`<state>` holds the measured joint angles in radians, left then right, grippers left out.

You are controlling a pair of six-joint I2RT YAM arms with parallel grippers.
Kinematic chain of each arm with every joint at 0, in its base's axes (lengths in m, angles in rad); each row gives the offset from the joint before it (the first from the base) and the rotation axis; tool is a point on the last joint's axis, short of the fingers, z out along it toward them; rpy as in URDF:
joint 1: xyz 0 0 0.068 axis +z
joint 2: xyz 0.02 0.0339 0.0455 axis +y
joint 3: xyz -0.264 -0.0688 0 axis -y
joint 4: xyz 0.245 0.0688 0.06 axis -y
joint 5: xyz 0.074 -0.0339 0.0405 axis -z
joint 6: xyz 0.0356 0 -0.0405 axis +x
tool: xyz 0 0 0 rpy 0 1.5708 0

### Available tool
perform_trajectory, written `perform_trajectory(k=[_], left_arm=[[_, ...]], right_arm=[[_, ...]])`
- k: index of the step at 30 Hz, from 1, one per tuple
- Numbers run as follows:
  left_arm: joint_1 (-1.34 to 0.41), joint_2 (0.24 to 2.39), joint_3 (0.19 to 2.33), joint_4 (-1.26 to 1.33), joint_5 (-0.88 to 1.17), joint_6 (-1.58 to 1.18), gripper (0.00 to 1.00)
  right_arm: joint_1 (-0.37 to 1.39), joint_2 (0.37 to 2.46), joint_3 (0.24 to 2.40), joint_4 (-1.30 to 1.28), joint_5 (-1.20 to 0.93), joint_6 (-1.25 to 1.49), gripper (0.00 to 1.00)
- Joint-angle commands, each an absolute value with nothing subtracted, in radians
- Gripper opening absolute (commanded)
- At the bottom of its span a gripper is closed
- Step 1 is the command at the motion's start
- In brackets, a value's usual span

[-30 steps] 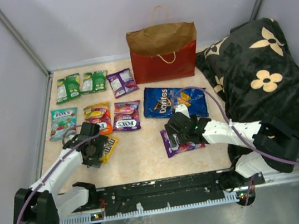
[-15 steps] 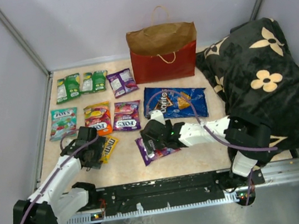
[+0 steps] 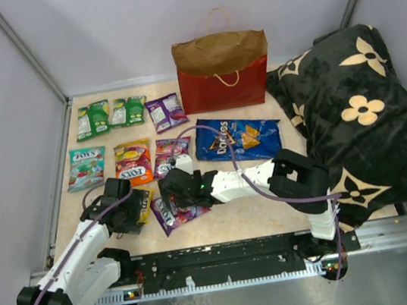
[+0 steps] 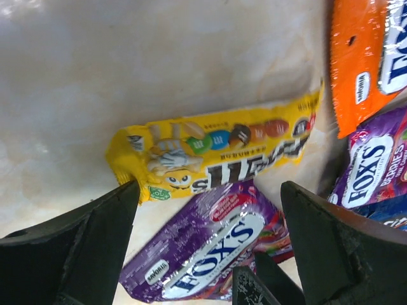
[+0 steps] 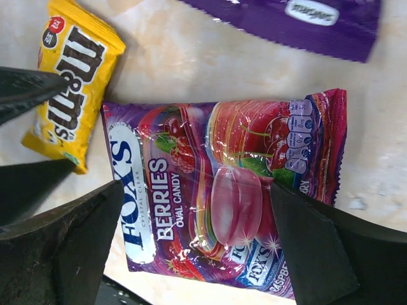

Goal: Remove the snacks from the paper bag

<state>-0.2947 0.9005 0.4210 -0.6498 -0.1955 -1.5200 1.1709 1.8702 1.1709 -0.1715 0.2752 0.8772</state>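
While both arms reach low over the lower left of the table (image 3: 237, 220), the stock reads thus. Paper bag (image 3: 222, 69): upright at top centre of the overhead view, black flowered pillow (image 3: 366, 113) to its right. Snacks, all lying flat on the table: two green packets (image 3: 110, 115) and a purple packet (image 3: 166, 112) in the upper-left row; below these a teal packet (image 3: 86, 168), an orange packet (image 3: 133, 161) and a second purple one, partly hidden; blue Doritos bag (image 3: 237, 138) at centre. Left gripper (image 4: 206, 197): jaws wide, nothing held, above the yellow M&M's packet (image 4: 216, 149). Right gripper (image 5: 194, 197): jaws wide, spread over the purple Fox's Berries packet (image 5: 222, 190), not clamped on it.
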Motion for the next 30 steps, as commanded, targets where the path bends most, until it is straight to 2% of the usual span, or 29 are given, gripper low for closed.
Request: perform_trajectory(k=[1, 7, 13, 22, 30], left_arm=[[-0.293, 0.866, 0.37, -0.836, -0.175, -1.558, 1.0], [-0.293, 0.85, 0.381, -0.85, -0.187, -1.548, 1.0], [-0.293, 0.893, 0.41, -0.827, -0.22, -1.501, 1.0], [-0.293, 0.969, 0.582, -0.852, -0.325, -1.333, 1.0], [-0.293, 1.022, 0.701, -0.849, -0.303, -1.167, 0.98]], right_arm=[[1.212, 1.937, 1.243, -0.19, 0.264, 0.953, 0.99], [1.22, 1.942, 1.258, -0.185, 0.295, 1.004, 0.99], [1.218, 1.882, 1.156, -0.183, 0.37, 1.062, 0.99], [1.187, 1.814, 0.999, -0.159, 0.421, 1.147, 0.99], [1.185, 1.751, 0.927, -0.134, 0.503, 1.235, 0.99]])
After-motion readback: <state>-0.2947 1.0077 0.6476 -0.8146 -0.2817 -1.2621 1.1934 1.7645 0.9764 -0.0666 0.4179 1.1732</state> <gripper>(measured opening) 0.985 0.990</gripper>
